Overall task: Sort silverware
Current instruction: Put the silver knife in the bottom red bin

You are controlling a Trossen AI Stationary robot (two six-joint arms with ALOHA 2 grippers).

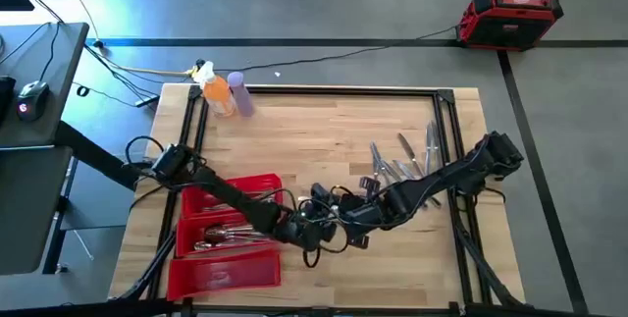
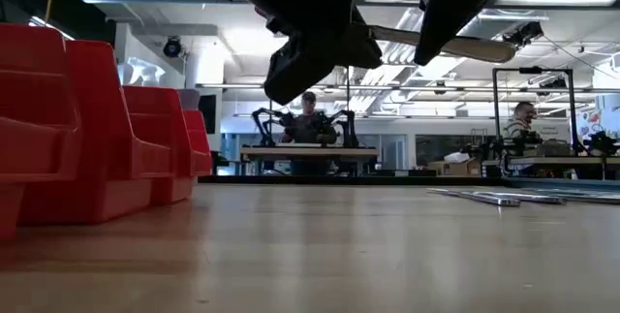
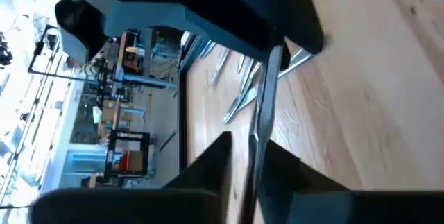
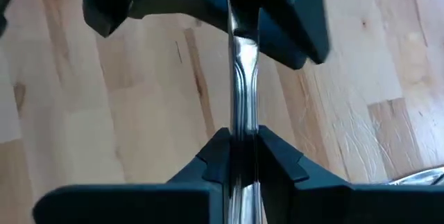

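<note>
Above the surface point(image 1: 324, 131) beside the red tray point(image 1: 228, 276), both the left pincer point(image 1: 316, 227) and right pincer point(image 4: 239, 156) clamped one thin, stiff, slippery utensil point(image 4: 243, 57), likely light and best gripped mid-handle.

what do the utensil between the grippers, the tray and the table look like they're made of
Utensil: polished metal, going by its mirror-like glints. Red tray: probably moulded plastic, uniform glossy colour. Table: wood or wood laminate, pale planks with visible grain.
</note>
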